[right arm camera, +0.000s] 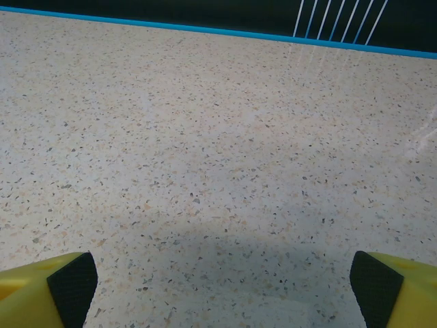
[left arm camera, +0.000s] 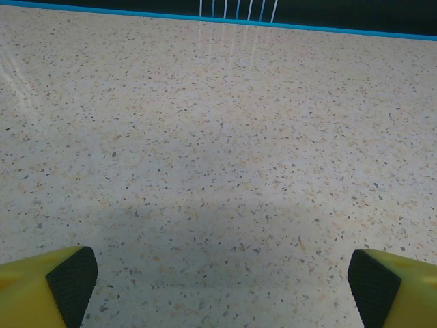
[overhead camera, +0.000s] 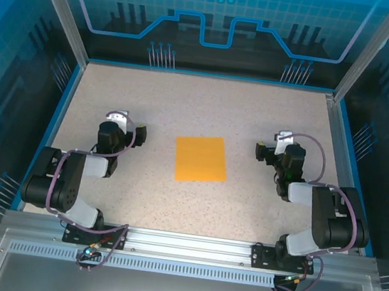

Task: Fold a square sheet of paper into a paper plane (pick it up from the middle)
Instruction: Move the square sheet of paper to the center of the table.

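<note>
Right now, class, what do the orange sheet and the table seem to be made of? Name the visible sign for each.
Sheet: probably thin matte paper; it lies flat with crisp straight edges, no glare. Table: speckled beige stone or laminate, unclear which; smooth, slightly glossy, mirroring white lines at its far edge.

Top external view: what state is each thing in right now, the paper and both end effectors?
square sheet of paper: flat, unfolded, lying on the table between the arms, untouched
left end effector: open wide, empty, over bare table
right end effector: open wide, empty, over bare table
</note>
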Action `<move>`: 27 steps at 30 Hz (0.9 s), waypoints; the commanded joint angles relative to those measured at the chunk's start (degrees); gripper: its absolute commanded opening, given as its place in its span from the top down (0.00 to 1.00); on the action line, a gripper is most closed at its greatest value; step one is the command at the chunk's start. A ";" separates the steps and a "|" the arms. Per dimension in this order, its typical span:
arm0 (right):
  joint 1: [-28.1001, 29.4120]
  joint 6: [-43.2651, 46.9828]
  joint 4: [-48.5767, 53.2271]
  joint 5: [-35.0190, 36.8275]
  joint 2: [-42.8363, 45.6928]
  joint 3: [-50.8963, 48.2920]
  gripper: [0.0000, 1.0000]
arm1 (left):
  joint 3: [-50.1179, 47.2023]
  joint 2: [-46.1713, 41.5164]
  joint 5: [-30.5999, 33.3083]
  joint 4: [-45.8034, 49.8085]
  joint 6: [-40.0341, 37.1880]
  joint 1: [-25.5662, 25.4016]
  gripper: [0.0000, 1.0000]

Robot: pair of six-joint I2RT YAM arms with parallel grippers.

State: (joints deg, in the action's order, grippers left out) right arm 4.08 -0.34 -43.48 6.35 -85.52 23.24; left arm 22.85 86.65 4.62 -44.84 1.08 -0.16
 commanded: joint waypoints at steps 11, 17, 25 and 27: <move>-0.34 0.65 -0.20 -1.23 -0.58 1.10 0.01 | 1.04 0.36 -1.13 -0.41 -1.08 -0.28 0.01; -0.69 0.49 -0.11 -1.90 -0.53 1.10 0.01 | 1.04 0.36 -1.15 -0.42 -1.08 -0.35 0.01; -0.23 1.01 2.75 -1.94 0.24 2.47 0.01 | 0.98 0.27 -0.66 -0.56 -1.08 -0.28 0.01; 0.25 0.38 7.02 1.25 2.25 4.10 0.01 | 1.76 -1.29 1.48 2.19 -0.05 -0.28 0.01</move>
State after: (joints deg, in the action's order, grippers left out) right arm 4.10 -0.14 -40.71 5.56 -85.36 24.51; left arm 22.90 86.61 4.82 -44.53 1.10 -0.16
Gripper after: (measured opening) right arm 0.994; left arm 0.985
